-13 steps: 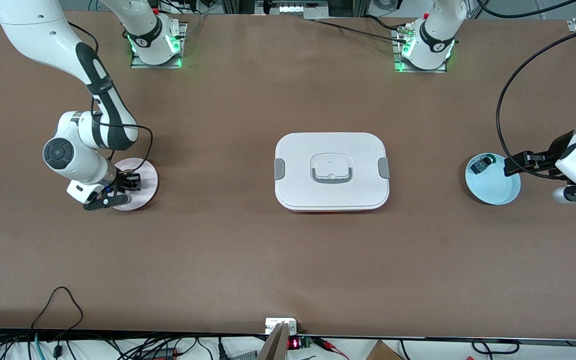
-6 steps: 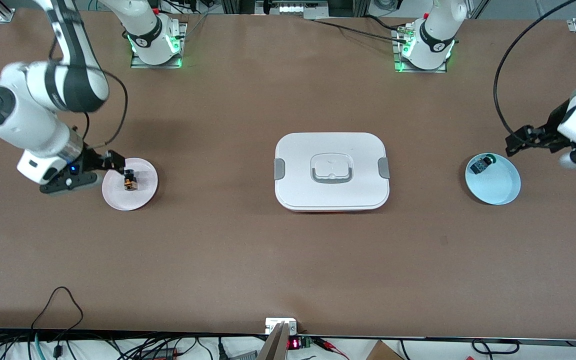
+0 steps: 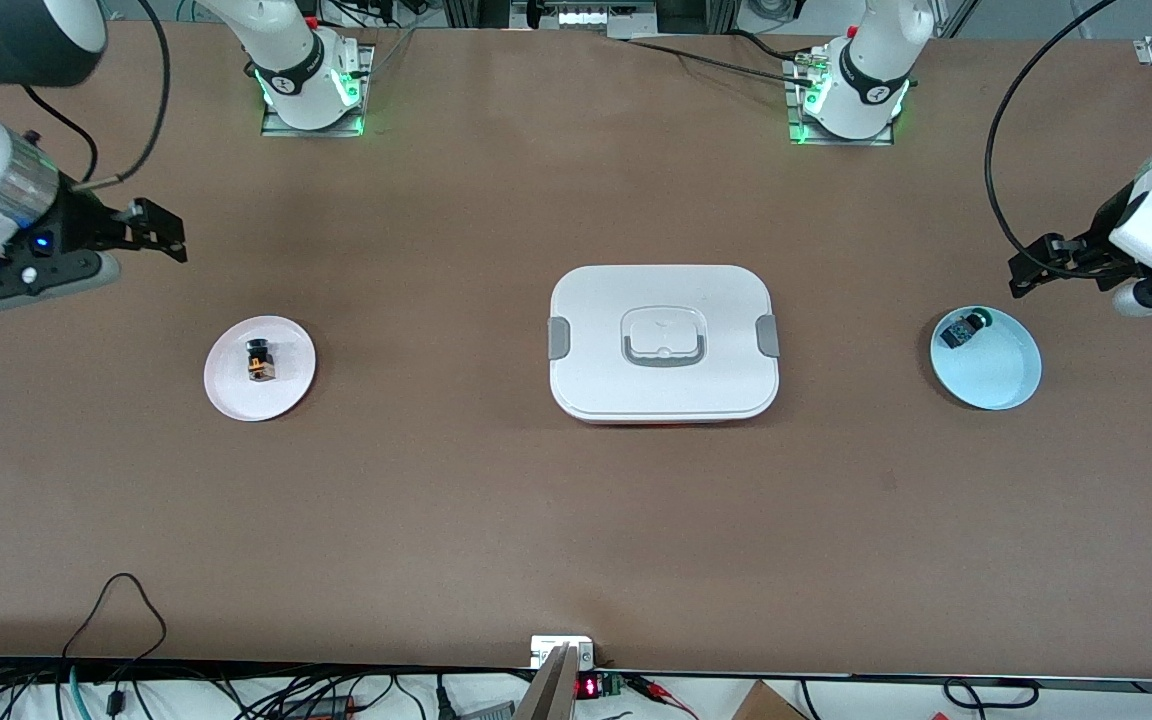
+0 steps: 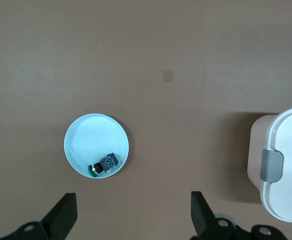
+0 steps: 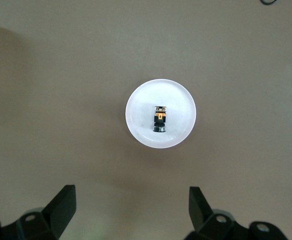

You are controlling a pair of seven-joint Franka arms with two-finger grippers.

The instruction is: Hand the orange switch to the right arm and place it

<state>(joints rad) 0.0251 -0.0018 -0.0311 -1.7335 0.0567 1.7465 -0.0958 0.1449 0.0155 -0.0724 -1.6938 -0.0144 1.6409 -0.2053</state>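
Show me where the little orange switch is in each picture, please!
Front view: the orange switch lies on the pink plate toward the right arm's end of the table, with the right gripper up in the air.
Left wrist view: not in it; only the blue dish shows.
Right wrist view: it lies in the middle of the same pink plate.
Shared landmark: the pink plate.

Both wrist views cut off their own pincer bases at the picture's edge. In the left wrist view the white lidded box (image 4: 286, 170) runs off the edge. The green-capped part (image 3: 964, 328) on the blue dish (image 3: 996, 385) is too small to make out in detail.
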